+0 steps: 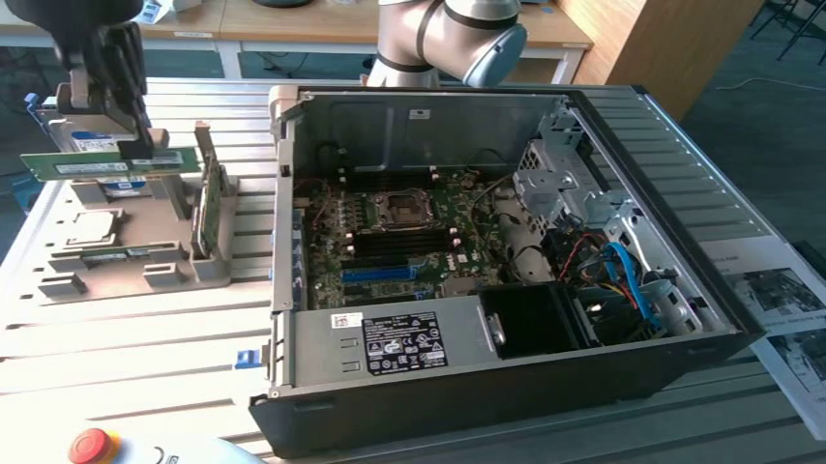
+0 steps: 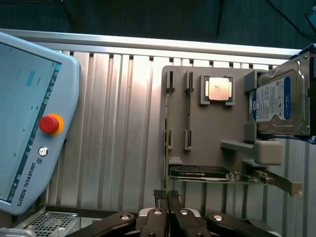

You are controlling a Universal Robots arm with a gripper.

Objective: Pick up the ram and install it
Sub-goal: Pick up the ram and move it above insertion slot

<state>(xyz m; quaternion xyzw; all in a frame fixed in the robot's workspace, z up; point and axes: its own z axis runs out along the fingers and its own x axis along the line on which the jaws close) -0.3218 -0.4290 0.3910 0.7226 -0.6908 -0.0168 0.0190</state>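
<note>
The gripper (image 1: 134, 145) is hanging over the grey parts holder (image 1: 123, 261) with its jaws pinched almost together on the ram (image 1: 77, 166). The thin green stick is lying level and poking out to either side of the jaws. In the wrist view the fingertips (image 2: 159, 196) are squeezing the board edge-on, and the ram (image 2: 165, 148) is running away from them as a slim green line. Below the jaws the holder is sitting on the slatted table (image 1: 130, 329). A green card (image 1: 204, 208) is standing on edge just beside them. The open computer case (image 1: 516, 387) is lying well apart from the jaws, with its motherboard (image 1: 387, 232) exposed.
</note>
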